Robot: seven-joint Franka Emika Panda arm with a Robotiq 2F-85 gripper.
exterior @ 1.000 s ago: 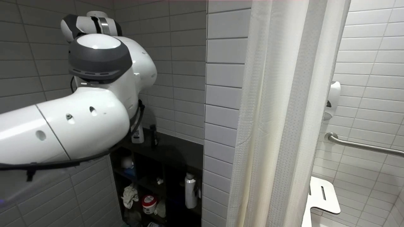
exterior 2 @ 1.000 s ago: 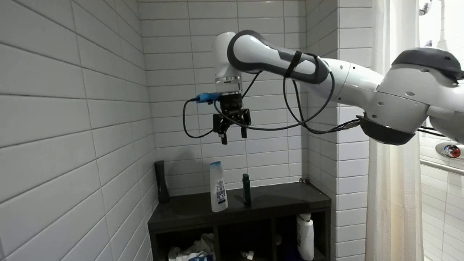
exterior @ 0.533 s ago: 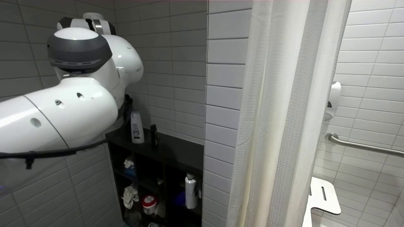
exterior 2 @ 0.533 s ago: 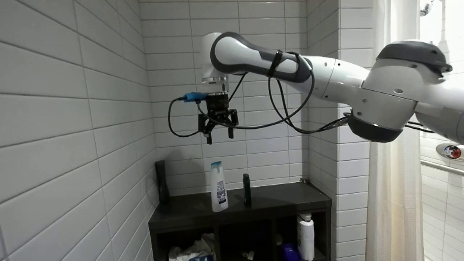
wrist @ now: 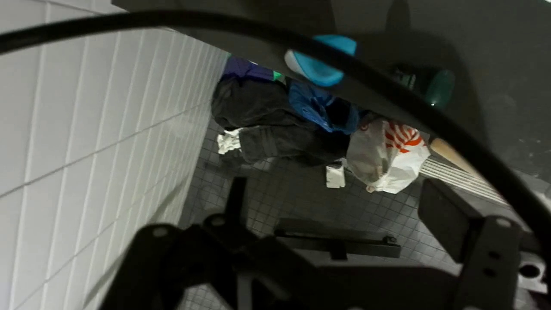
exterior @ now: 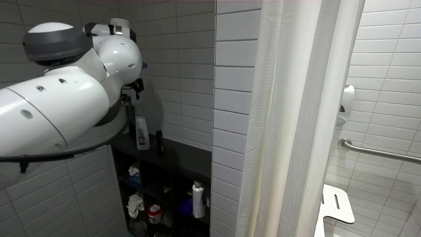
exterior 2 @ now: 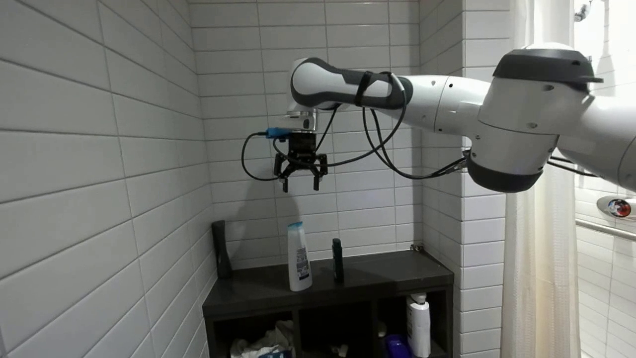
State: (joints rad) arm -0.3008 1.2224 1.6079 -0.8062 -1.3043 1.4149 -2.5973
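Note:
My gripper hangs above a dark shelf unit, pointing down. Its fingers are spread apart with nothing between them, as the wrist view also shows. The nearest thing is a white bottle with a blue cap, upright on the shelf top below the gripper and apart from it. The bottle also shows in an exterior view; the wrist view shows its cap, partly crossed by a cable. A slim dark green bottle stands to its right. A dark, narrow-waisted object stands at the left wall.
Shelf compartments hold a white bottle, a purple item, cloth and a red-lidded tub. Tiled walls enclose the shelf. A curtain hangs beside it. A loose black cable loops from the wrist. A plastic bag lies on the floor.
My arm has swung, carrying the gripper left in an exterior view, then slightly back right and farther off. Part of the gripper now shows past the arm. The fingers stay apart; the bottles have not moved.

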